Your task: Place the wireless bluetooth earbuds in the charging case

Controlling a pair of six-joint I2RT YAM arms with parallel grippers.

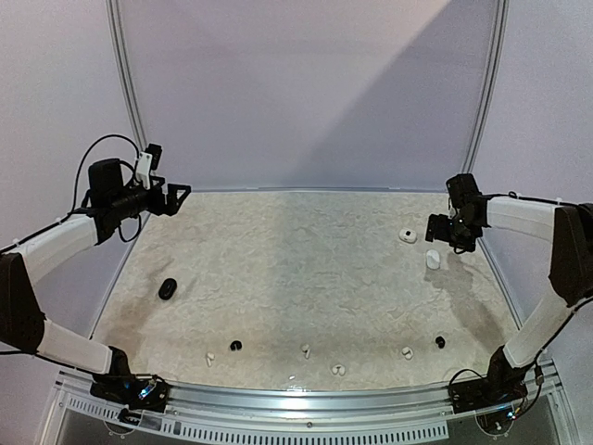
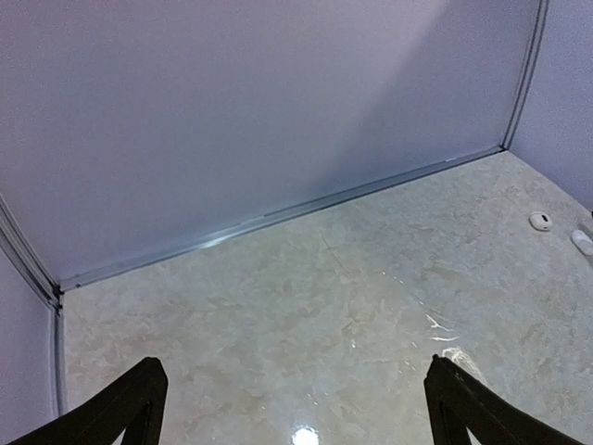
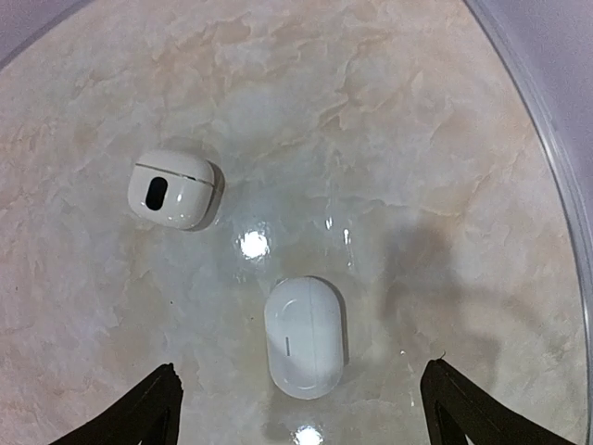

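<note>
Where the worktop point(image 1: 306, 269) meets the back wall, the left arm point(image 1: 56, 246) and right arm point(image 1: 528, 218) are held raised, one toward each far corner.

Left claw point(image 2: 296, 417): released, fingers wide apart, nothing between them, bare surface below.

Right claw point(image 3: 298, 408): released, fingers spread above the oblong white case point(image 3: 304, 338), not touching it. The rounder white case point(image 3: 173, 188) lies near it.

The black case point(image 1: 167, 289) lies at left, well apart.

The white earbuds point(image 1: 305, 350) and black earbuds point(image 1: 235, 345) lie loose in a row by the near edge, none in a case.
</note>
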